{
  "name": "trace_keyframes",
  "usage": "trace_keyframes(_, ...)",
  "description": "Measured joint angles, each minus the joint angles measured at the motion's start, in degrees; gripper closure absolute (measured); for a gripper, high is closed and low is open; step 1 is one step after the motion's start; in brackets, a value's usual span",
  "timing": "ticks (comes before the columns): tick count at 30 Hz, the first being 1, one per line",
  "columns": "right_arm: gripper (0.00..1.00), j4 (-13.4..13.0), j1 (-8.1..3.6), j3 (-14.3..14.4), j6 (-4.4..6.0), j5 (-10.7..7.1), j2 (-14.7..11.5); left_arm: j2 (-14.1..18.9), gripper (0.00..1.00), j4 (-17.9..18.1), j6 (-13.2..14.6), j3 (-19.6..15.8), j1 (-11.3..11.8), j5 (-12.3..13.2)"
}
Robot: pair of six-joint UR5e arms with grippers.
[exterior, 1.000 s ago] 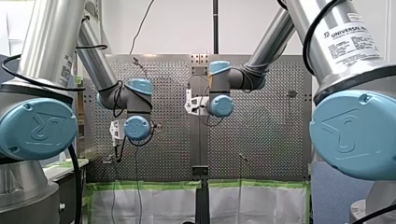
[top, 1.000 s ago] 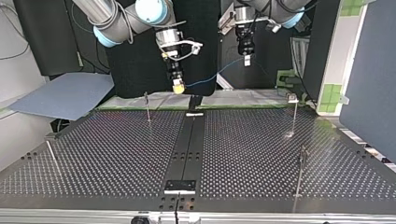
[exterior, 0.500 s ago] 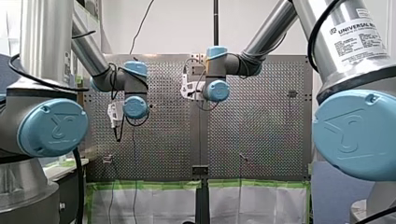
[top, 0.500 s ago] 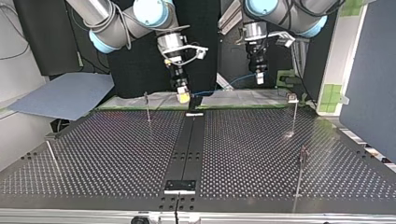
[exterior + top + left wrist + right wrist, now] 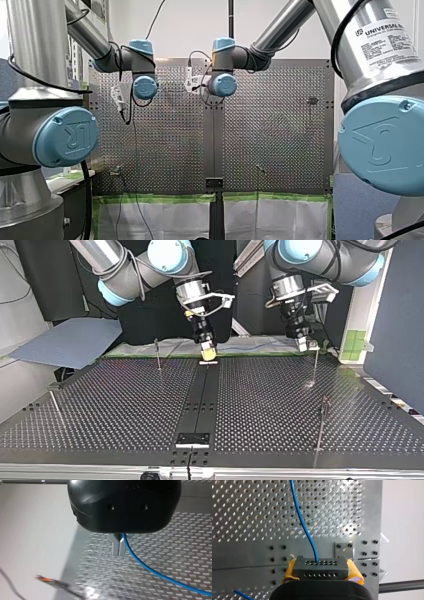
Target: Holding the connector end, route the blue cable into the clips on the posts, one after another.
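In the right wrist view my right gripper (image 5: 322,563) is shut with its yellow pads (image 5: 290,570) on a grey connector block (image 5: 322,568). The blue cable (image 5: 303,527) leaves the block's face and runs out over the perforated table. In the top view that gripper (image 5: 208,351) hangs just above the table's far edge at the middle strip. My left gripper (image 5: 119,551) has its metal fingers shut on the blue cable (image 5: 152,571), which trails away beside them. In the top view it (image 5: 302,343) is close to the clip of the far right post (image 5: 316,362). The cable (image 5: 255,345) sags between the two grippers.
More thin posts stand on the perforated table (image 5: 125,405): one at the far left (image 5: 157,354), one at the near right (image 5: 323,422), one at the near left (image 5: 55,407). A dark strip (image 5: 200,400) runs down the middle. A grey sheet (image 5: 70,342) lies off the left edge.
Both arms have come up and towards the top view's camera, over the table's far edge. My left gripper has swung to that view's right, up to the far right post, with the cable between them.
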Motion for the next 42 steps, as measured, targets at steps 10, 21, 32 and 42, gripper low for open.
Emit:
trace_keyframes(10, 1.0, 3.93, 1.0, -5.41, 0.66, -0.86, 0.0, 3.53, 1.0, -4.85, 0.02, 2.81, 1.18, 0.01)
trace_keyframes(21, 1.0, 5.76, 1.04, -9.16, 2.81, -2.1, 0.12, 2.49, 1.0, -8.39, -0.08, 6.63, 3.63, 2.7)
trace_keyframes(32, 1.0, 8.6, 1.51, -14.88, 3.43, -2.54, 3.07, 3.09, 1.0, -11.12, 0.2, 10.34, 6.37, 3.59)
trace_keyframes(42, 1.0, 11.21, 3.1, -20.35, 3.6, -2.56, 6.05, 3.31, 1.0, -12.16, 0.53, 10.98, 12.46, 9.3)
